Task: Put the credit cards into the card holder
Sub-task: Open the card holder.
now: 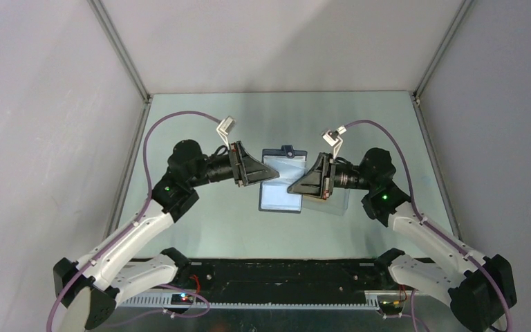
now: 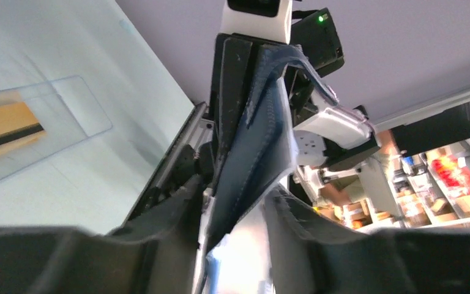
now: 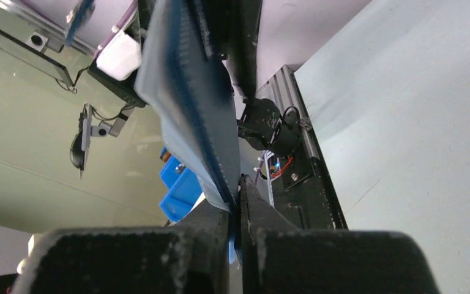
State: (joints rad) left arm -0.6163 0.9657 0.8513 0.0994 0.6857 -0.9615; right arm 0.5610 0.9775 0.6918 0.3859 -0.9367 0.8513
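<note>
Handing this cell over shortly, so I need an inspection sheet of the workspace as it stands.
Surface: pale green table, metal rails at its sides.
Job's things: card holder open between both pincers; a credit card lies in the clear tray.
Clutter: nothing seen.
Grippers: right pincer shut on the card holder's edge; left pincer straddles it, grip unclear.
Cables: a purple cable loops over each arm.
Surroundings: grey walls on three sides.

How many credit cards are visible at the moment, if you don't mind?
1: a card lying in the clear tray; others may be hidden beneath it.
</note>
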